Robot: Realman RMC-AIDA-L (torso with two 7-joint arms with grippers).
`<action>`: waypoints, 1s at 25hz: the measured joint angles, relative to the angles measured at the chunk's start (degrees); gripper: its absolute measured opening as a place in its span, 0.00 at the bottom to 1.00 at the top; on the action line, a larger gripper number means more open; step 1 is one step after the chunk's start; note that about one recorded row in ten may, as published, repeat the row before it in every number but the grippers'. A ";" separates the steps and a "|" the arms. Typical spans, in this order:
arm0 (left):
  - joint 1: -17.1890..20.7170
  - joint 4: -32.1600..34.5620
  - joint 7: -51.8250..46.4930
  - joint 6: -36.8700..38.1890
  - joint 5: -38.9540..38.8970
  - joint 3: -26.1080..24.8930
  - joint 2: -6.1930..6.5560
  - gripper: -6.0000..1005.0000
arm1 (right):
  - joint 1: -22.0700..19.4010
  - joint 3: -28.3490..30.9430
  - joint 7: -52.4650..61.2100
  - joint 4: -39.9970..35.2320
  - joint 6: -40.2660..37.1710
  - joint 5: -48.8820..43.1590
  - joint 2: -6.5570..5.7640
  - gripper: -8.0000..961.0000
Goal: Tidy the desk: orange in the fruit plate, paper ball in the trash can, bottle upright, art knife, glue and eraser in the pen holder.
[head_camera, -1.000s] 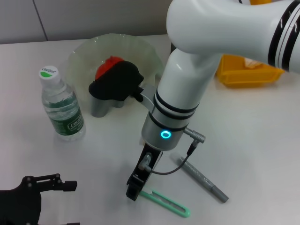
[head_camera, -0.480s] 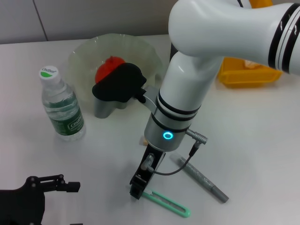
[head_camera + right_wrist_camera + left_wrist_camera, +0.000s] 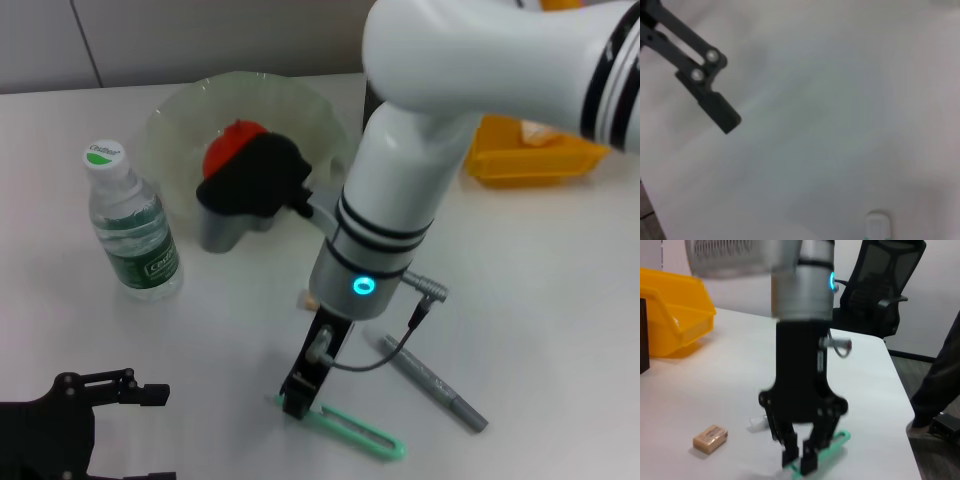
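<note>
Green plastic marks your target: from the head camera, the right gripper (image 3: 297, 400) stands at the near end of the knife (image 3: 345, 429), which lies flat on the desk (image 3: 540, 300) and runs away from the fingers toward the pen (image 3: 432, 382) beside it. Come straight down and pinch across the thin handle, not along it. The left gripper (image 3: 120, 388) sits idle far off, fingers spread, near the upright bottle (image 3: 128, 225). Against a second ago, your right arm has moved slightly across, its tips reaching the knife's end.

From the left wrist, the right gripper's (image 3: 799, 460) fingers are parted a little and straddle the knife (image 3: 825, 454); the eraser (image 3: 710, 438) lies well to one side.

From the right wrist, only the left gripper's finger (image 3: 715, 111) and a blurred knife tip (image 3: 877, 226) show.
</note>
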 joint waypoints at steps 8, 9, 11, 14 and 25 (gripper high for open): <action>0.01 0.00 -0.27 -0.57 -0.35 -0.06 0.01 0.84 | -10.83 21.56 -1.00 -20.08 -12.60 -17.39 -0.23 0.19; -0.07 -0.08 -0.34 -0.70 -0.38 -0.12 0.00 0.84 | -12.08 25.01 -2.04 -22.80 -14.72 -18.20 -0.30 0.19; -0.47 -0.60 -0.46 -1.09 -0.43 -0.18 -0.07 0.84 | -13.75 31.48 -4.74 -26.03 -18.29 -18.90 -0.42 0.19; -1.21 -1.93 -0.49 -1.90 -0.46 -0.38 -0.16 0.84 | -15.64 39.78 -8.51 -30.36 -22.11 -19.27 -1.04 0.19; -2.71 -2.95 -0.52 -2.48 -0.55 -2.78 -0.53 0.84 | -21.22 61.71 -28.44 -39.02 -23.26 -17.77 -2.46 0.19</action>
